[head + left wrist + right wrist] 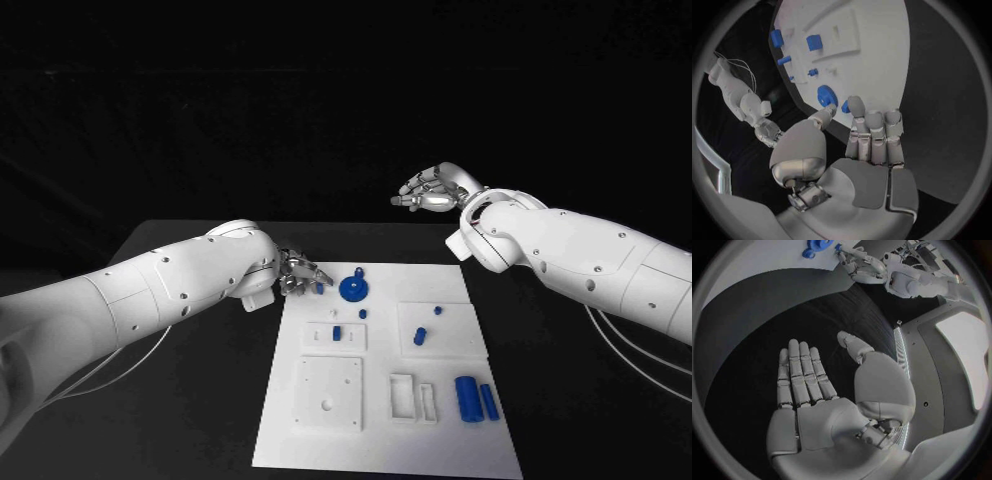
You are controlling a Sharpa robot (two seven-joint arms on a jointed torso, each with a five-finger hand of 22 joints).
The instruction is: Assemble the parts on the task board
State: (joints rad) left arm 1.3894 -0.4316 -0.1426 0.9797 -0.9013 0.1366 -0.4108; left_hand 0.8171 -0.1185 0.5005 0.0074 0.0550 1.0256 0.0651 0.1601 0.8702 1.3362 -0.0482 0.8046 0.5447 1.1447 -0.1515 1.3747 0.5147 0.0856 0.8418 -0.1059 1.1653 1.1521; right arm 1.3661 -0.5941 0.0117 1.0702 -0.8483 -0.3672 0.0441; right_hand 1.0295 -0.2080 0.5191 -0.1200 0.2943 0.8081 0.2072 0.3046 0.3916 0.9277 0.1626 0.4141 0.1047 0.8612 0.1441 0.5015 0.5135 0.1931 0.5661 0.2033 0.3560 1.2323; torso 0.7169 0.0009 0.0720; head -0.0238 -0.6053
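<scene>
The white task board (389, 450) lies in the middle of the black table. My left hand (299, 272) hovers at the board's far left corner, part open above a small blue part (844, 106). That part (320, 287) sits just left of a blue gear (355, 292) standing on the board. The gear (826, 95) is right beyond the fingertips. My right hand (433, 190) is raised past the board's far edge, over bare table. Its palm (807, 415) is flat, with the fingers straight and nothing in it.
Two blue cylinders (467, 397) lie side by side at the board's right. Several small blue pieces (420, 335) stand in white raised blocks (332, 392) across the board. Black table surrounds the board on all sides.
</scene>
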